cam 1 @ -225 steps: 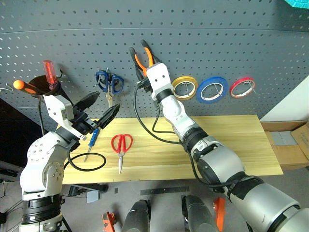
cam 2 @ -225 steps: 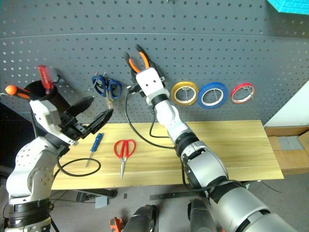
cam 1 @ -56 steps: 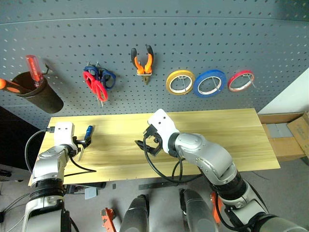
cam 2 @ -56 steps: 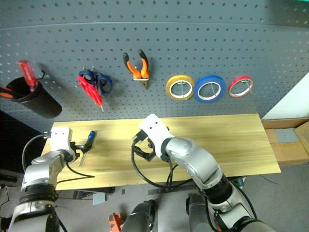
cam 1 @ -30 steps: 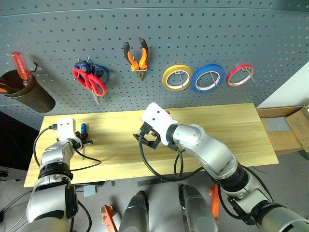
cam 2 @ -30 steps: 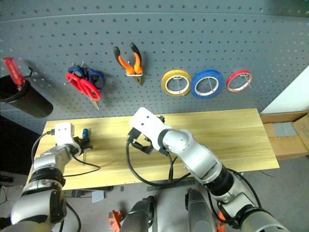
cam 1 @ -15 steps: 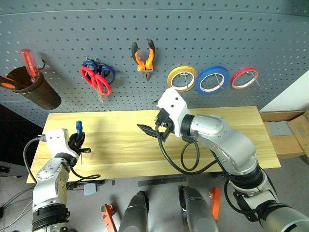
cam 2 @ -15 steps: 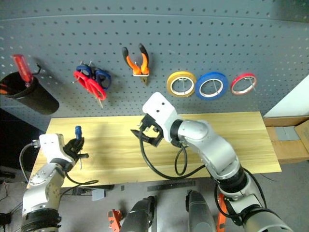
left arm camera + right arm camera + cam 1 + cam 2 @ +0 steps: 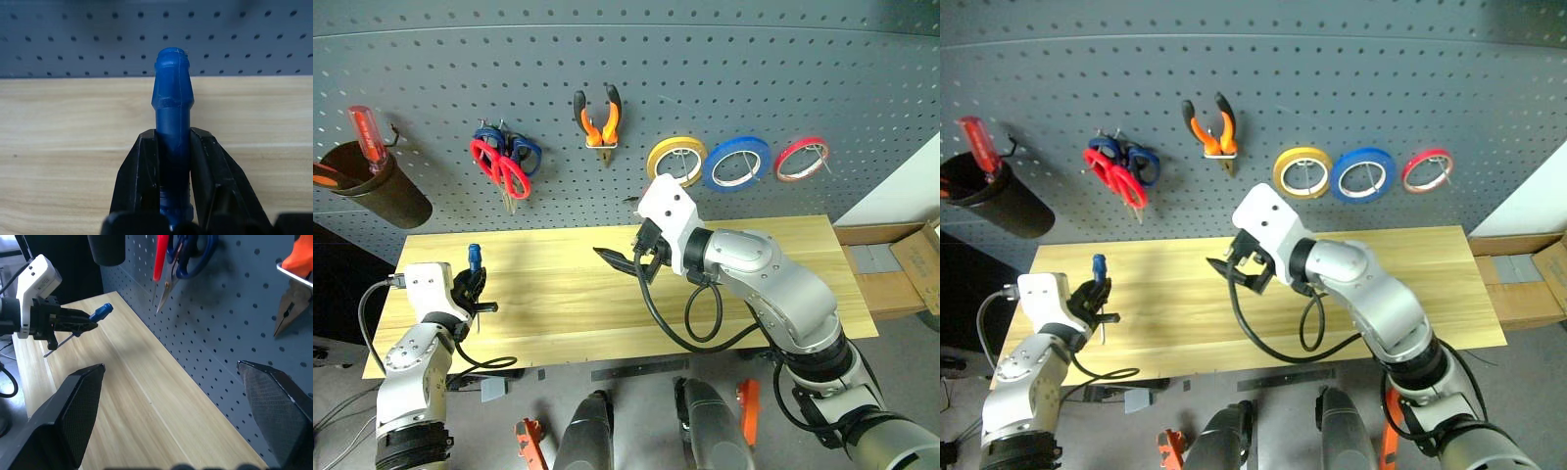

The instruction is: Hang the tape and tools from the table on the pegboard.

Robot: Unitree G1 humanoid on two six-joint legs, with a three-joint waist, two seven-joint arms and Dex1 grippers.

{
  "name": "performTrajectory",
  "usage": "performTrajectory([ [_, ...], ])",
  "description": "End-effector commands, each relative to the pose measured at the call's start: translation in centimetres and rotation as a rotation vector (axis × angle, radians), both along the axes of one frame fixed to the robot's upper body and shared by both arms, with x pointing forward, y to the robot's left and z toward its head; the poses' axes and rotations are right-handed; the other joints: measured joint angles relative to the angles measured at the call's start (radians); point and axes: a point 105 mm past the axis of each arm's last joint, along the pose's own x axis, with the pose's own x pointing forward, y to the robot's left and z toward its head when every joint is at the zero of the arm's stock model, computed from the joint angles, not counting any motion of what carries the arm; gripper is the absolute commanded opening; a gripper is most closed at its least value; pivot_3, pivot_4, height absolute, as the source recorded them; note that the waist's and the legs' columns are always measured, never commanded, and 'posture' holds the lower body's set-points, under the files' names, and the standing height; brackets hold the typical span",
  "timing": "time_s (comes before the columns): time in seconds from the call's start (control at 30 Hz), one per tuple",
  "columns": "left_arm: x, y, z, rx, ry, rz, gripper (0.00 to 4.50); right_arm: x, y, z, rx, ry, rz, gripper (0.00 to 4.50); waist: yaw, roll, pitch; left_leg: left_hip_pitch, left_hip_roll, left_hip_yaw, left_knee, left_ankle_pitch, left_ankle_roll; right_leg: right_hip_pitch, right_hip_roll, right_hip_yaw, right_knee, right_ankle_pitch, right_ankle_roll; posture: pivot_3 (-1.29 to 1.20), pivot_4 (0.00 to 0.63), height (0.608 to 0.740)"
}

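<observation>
Head views (both eyes, one scene)
- Counter (image 9: pixel 783 245): a long light-wood top that stands in front of the pegboard (image 9: pixel 724 69).
- Left pincer (image 9: pixel 470 291): it is over the left end of the counter, clenched on the blue-handled screwdriver (image 9: pixel 474 260). The handle points up and the thin metal shaft comes out below the fingers.
- Right pincer (image 9: pixel 625 260): it hangs over the middle of the counter, released, with the two black fingers wide apart and nothing between them.
- Pliers (image 9: pixel 598 117): with orange-and-black handles, they hang on the pegboard above the right pincer.
- Red-handled scissors (image 9: pixel 499 168): they hang on the pegboard left of the pliers, on top of the blue-handled scissors (image 9: pixel 522 152).
- Blue tape (image 9: pixel 736 163): it hangs on a hook between the yellow tape ring (image 9: pixel 676 161) and the red tape ring (image 9: pixel 802 158).
- Black cup (image 9: pixel 374 193): it is on the far left of the pegboard and holds the red-handled screwdriver (image 9: pixel 363 135).

Left wrist view
- Screwdriver: the blue handle stands upright between the two black fingers (image 9: pixel 139 178), which touch it on both sides. The counter and the pegboard are behind it.

Right wrist view
- Fingers (image 9: pixel 73 413): they are spread far apart and empty, above the counter.
- Beyond them: the left pincer with the screwdriver, and the hanging scissors on the pegboard.
</observation>
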Motion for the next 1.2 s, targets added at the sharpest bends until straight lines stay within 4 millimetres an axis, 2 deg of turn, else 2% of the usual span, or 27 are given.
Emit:
performTrajectory([
  [0.03,-0.17,-0.06,1.15,0.013,-0.049,-0.007,0.53,-0.46,0.02,0.78,0.028,-0.034,0.022,4.5,0.0,0.0,-0.001,0.0,0.0,0.0,0.0,0.0,0.0,0.0,0.0,0.0,0.0,0.0,0.0,-0.07,0.235,0.74],
  [1.2,-0.17,-0.06,1.15,0.013,-0.049,-0.007,0.53,-0.46,0.02,0.77,0.028,-0.034,0.023,4.5,0.0,-0.003,-0.005,0.001,0.0,0.0,0.003,0.0,0.0,0.0,0.0,0.0,0.004,0.0,0.0,-0.07,0.235,0.74],
])
